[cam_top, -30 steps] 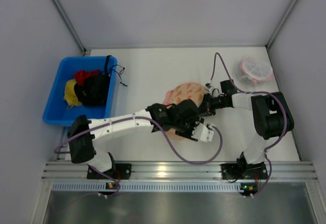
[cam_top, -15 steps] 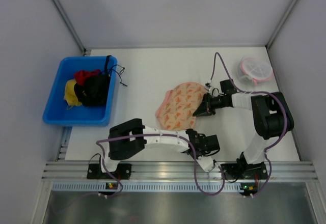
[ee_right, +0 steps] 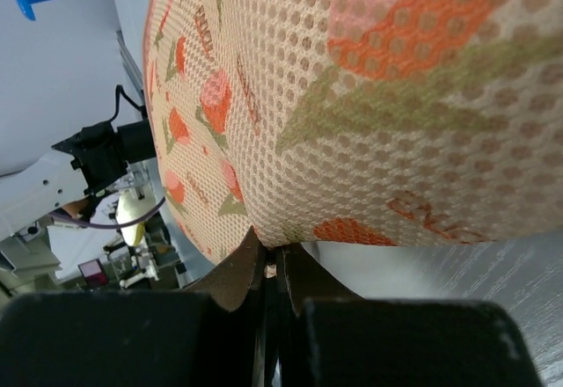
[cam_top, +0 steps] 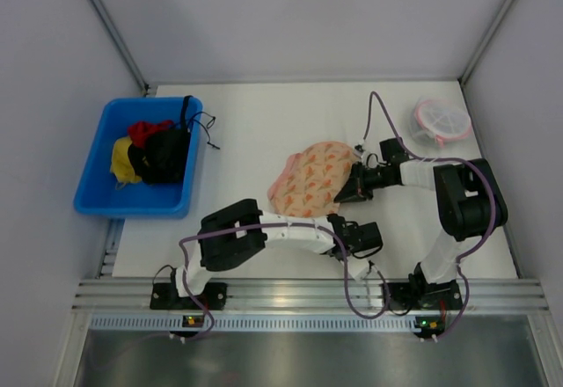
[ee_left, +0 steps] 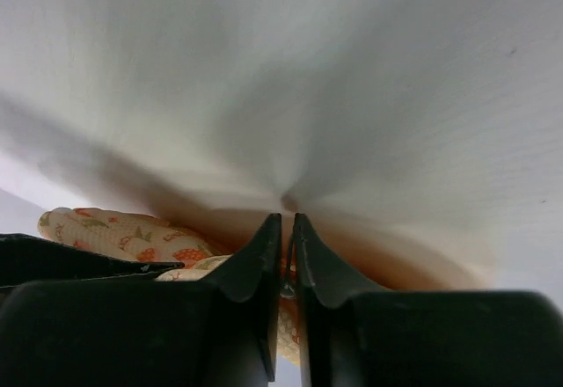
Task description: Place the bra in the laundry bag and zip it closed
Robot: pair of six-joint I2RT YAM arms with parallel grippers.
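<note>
The right gripper (ee_right: 271, 262) has its jaws pressed together on the bag's (cam_top: 306, 180) edge, with the mesh bulging just above them. The left gripper's (ee_left: 287, 222) jaws stand almost together with a slit between. Whether they pinch anything I cannot tell, though bag print shows just behind them. No bra shows; it is likely inside. To zip well, hold the right pinch taut and draw along the edge, not upward.

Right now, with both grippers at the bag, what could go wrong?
1. The right gripper pinches only the thin edge of the laundry bag; a tug could slip it free.
2. The left gripper has its jaws almost together at the bag's near edge; no hold on a zipper pull shows, so it may catch mesh.
3. The bra is out of view, so it is unconfirmed inside.
</note>
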